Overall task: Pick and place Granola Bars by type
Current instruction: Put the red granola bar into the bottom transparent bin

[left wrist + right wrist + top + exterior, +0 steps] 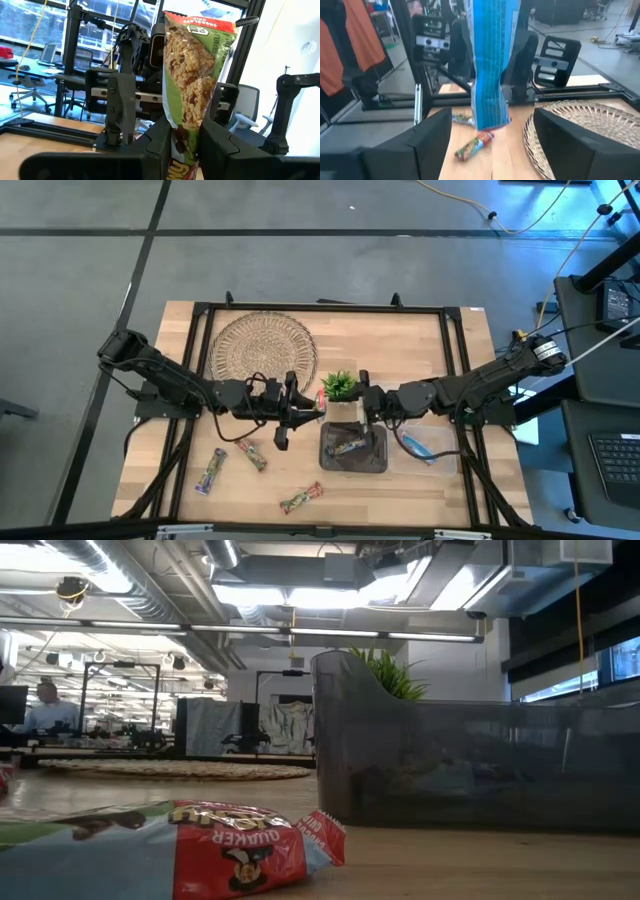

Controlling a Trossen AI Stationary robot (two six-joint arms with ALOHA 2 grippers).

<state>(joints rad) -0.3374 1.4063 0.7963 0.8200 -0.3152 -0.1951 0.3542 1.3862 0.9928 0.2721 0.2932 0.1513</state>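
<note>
Left end effector (186, 145) is clamped on a green granola bar (192, 75), held upright above the middle of the desk (400, 350), beside the small plant (340, 385). Right end effector (366, 404) faces it from the other side of the plant; the right wrist view shows a blue bar (490, 65) hanging upright between its fingers (427, 140), though they are not pressing it. One bar lies in the dark bin (375, 462), a blue one (418, 447) just beside it, and three more (211, 471) lie loose near the desk's front edge. Behind the left arm sits a woven mat (262, 345).
</note>
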